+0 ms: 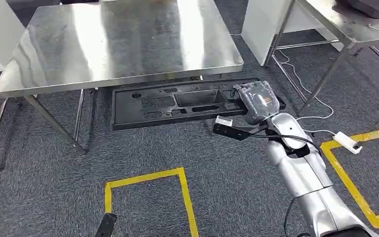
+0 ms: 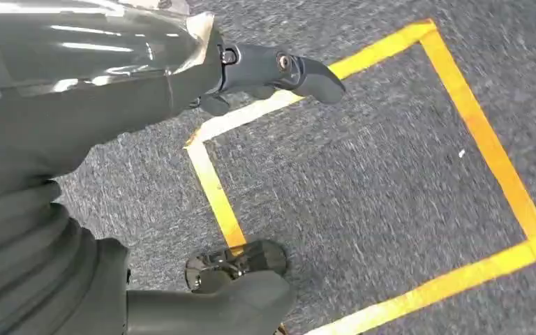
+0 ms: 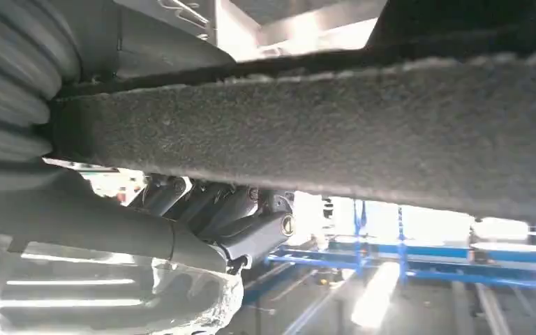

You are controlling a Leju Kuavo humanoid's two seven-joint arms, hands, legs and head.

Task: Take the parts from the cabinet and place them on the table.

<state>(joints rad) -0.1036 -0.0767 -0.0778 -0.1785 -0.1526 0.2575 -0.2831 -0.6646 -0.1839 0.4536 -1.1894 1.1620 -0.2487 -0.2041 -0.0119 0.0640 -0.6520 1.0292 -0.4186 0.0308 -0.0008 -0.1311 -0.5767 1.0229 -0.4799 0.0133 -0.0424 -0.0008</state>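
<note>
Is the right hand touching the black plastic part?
Touching. In the right wrist view the right hand has its fingers curled against the black part.

The table (image 1: 123,44) has a polished steel top, smooth and glossy, with streaky reflections. The part (image 1: 177,103) looks like matt black plastic. The floor (image 1: 39,197) is rough grey carpet with glossy yellow tape (image 1: 185,190). The right arm (image 1: 308,182) is smooth silver.
</note>
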